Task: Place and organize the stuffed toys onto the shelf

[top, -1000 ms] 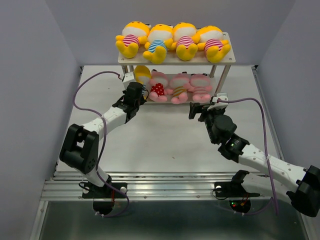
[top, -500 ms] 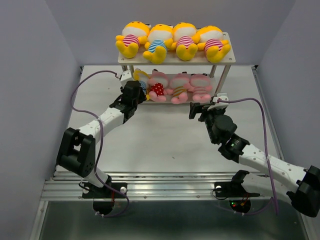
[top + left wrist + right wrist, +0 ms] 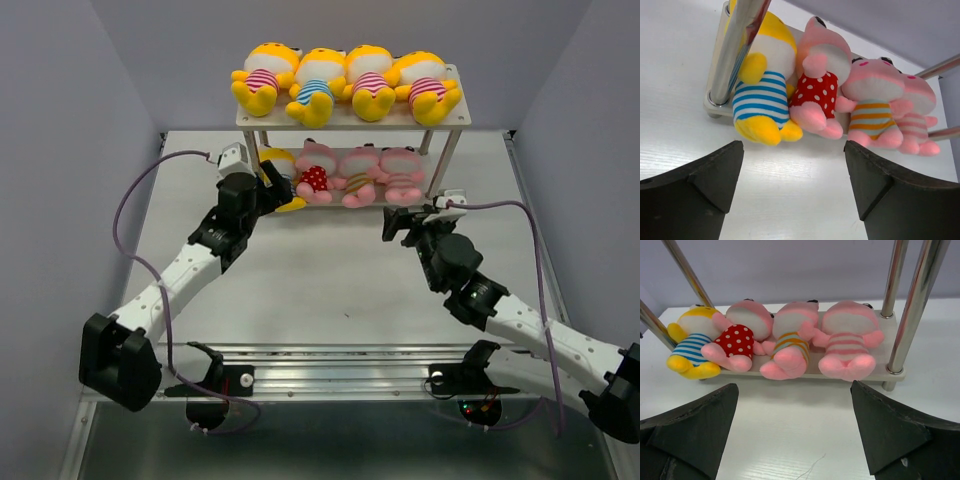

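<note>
Bench (image 3: 330,280): white, faint grain; grey walls (image 3: 60,100).
Shelf (image 3: 350,122): top centre, pale, flat; shiny metal legs (image 3: 920,305).
Toys (image 3: 372,85): soft plush, round-headed.
Left tool (image 3: 792,144): wide apart, empty.
Right tool (image 3: 793,385): wide apart, empty.

High rear overview; both wrist views near, facing lower shelf (image 3: 880,374)

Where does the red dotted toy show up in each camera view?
Top external: red dotted toy, second from left in the lower row, centre of picture.
Left wrist: upper centre.
Right wrist: upper left, second from left.
Shared landmark: the blue-striped yellow toy sits right beside it on its left in all three views.
</note>
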Robot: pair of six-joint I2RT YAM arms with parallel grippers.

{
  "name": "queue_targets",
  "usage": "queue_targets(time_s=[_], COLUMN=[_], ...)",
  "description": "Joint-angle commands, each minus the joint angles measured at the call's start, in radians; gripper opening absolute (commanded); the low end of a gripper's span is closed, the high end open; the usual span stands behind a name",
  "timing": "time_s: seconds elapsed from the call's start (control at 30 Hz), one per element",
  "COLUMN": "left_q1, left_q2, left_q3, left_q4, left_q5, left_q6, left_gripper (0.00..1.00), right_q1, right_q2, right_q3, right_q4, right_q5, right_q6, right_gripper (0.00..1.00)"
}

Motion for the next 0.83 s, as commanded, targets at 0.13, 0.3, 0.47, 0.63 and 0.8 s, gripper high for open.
queue_targets(time_s=[0.13,0.3,0.47,0.63,0.8], left_q1=[-0.004,-0.007,-0.005,-0.005,-0.005], left_q2=[-0.279,-0.533,-0.738,-0.827,-0.836], left_q3=[-0.133,-0.24,-0.278,-0.288,-0.262], left_q4=[-0.065,-0.253,-0.51,-0.537,-0.536], left_q5=[0.144,0.076,-0.064,-0.061,-0.064], left_q6=[-0.058,-0.161,-0.225,-0.258,-0.239], left_gripper=[0.99,0.99,0.99,0.99,0.99], right_q1=[-0.005,-0.005,-0.005,-0.005,-0.005], right_q2=[-0.121,-0.242,-0.353,-0.451,-0.445], right_q3=[0.008,-0.048,-0.09,-0.139,-0.131], right_q4=[-0.196,-0.382,-0.535,-0.573,-0.578], right_q5=[-0.021,0.034,0.053,0.042,0.034], right_q6=[0.167,0.28,0.355,0.414,0.42], right_gripper=[1.0,1.0,1.0,1.0,1.0])
